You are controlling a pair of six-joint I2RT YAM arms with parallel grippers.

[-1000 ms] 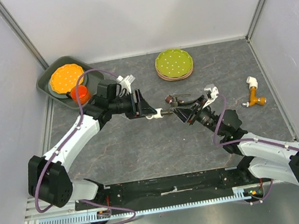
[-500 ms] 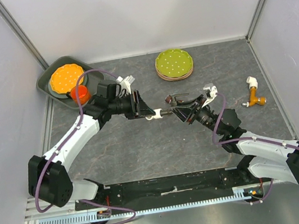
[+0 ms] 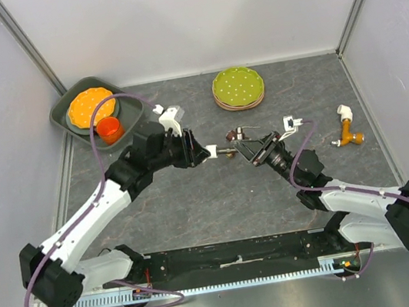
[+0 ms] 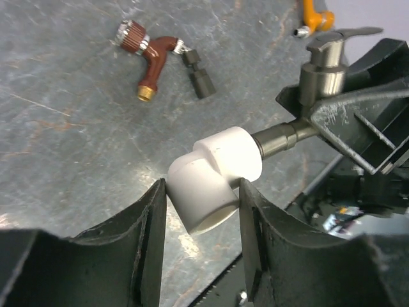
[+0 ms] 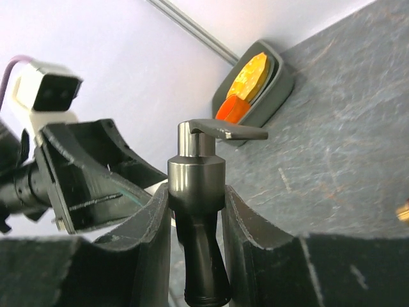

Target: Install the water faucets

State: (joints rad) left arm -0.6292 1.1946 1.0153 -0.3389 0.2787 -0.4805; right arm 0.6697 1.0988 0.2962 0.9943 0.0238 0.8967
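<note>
The left gripper (image 4: pixel 201 192) pinches the white elbow fitting (image 4: pixel 214 176) between its fingers; the right gripper (image 5: pixel 195 198) clamps the dark grey tap (image 5: pixel 197 169), stem meeting the elbow just beyond them. Joining step: seating probably needs a coaxial twist.

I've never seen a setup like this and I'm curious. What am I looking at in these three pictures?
Two robot arms bolted to a grey table. The overhead picture looks down on both; the other two come from cameras on each wrist. The left pincer grips a white plastic elbow fitting; the right pincer grips a dark grey tap, whose end meets the elbow. Lying on the table: a reddish-brown tap, an orange tap, green dotted plates and a grey tray.
</note>
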